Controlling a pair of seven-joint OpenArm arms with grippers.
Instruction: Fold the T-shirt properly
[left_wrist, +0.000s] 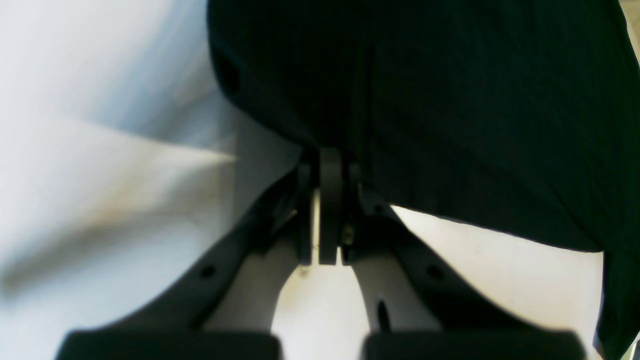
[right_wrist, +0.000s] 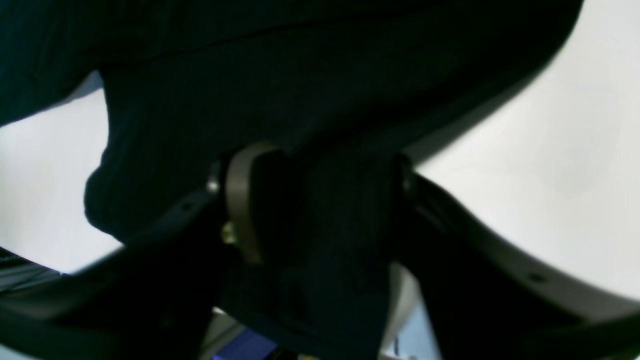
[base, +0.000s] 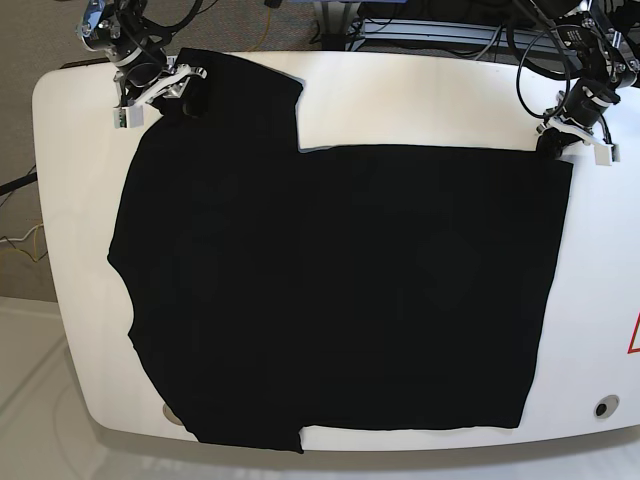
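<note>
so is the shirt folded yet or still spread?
Spread. The T-shirt lies flat on the table, both sleeves out, no fold visible.

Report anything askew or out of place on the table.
The T-shirt lies flat, but its near sleeve hangs past the table edge. The right gripper is open around the cloth, and the left gripper pinches a far corner.

- White table (base: 420, 100) with rounded corners; top glossy, evenly lit, no hard shadows.
- Small round fitting (base: 601, 408) set in the tabletop near its front right corner in the base view.
- Part of a red marking (base: 634, 336) at the table's right edge, cut off by the frame.
- Beige floor (base: 30, 45) at upper left; paler floor (base: 40, 400) at lower left.
- Metal framing and dark cables (base: 430, 35) behind the far edge.
- Loose cable (base: 18, 250) on the floor, left of the table.
</note>
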